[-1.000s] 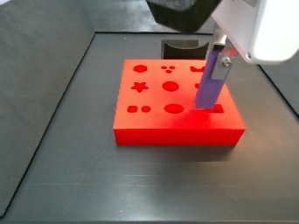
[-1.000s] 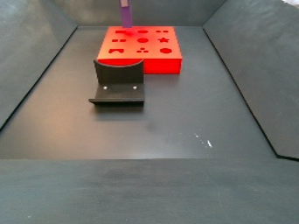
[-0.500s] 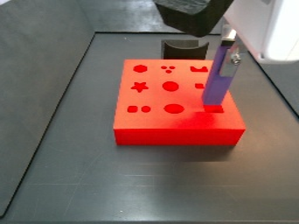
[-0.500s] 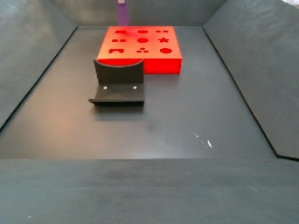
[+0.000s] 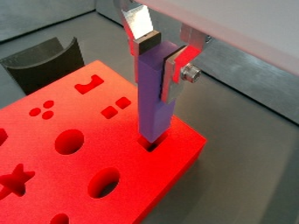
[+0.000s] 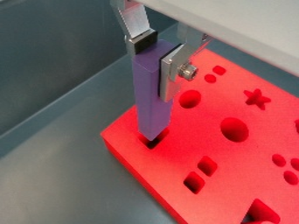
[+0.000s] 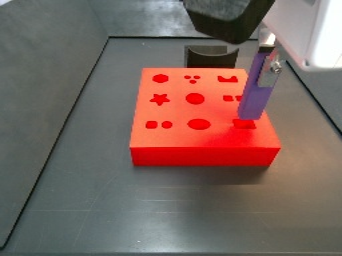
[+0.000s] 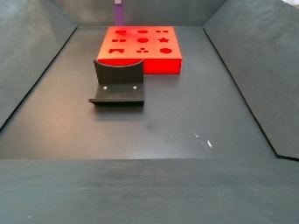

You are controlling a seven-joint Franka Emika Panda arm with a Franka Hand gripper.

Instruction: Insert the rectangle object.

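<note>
The step in hand looks like the insertion itself: the rectangle object (image 5: 156, 92) stands upright with its lower end just above a small rectangular slot near a corner of the red block (image 5: 70, 171), so doing it well probably means keeping the bar plumb and pushing straight down along its own axis, slowly, with no sideways drag that could jam its edges against the slot walls. In a side view the bar (image 7: 258, 92) leans very slightly, which suggests squaring it up before any force goes in; I judge a tilted push the main risk, since it could wedge the bar or shove the block across the floor. The gripper (image 5: 159, 51) hangs directly above the block's corner and its silver fingers (image 5: 142, 27) are closed narrow on the upper part of the bar, one plate on each broad face, with most of the bar's length showing below the pads. In another wrist view the gripper (image 6: 158, 55) shows the same hold, the bar (image 6: 147, 92) running down from between the plates to just above the slot. In the farther side view only the bar's lower part (image 8: 119, 12) shows, at the far edge of the block (image 8: 140, 48); the dark fixture (image 8: 118, 81) stands just in front of the block, on its near side, clear of the work.
</note>
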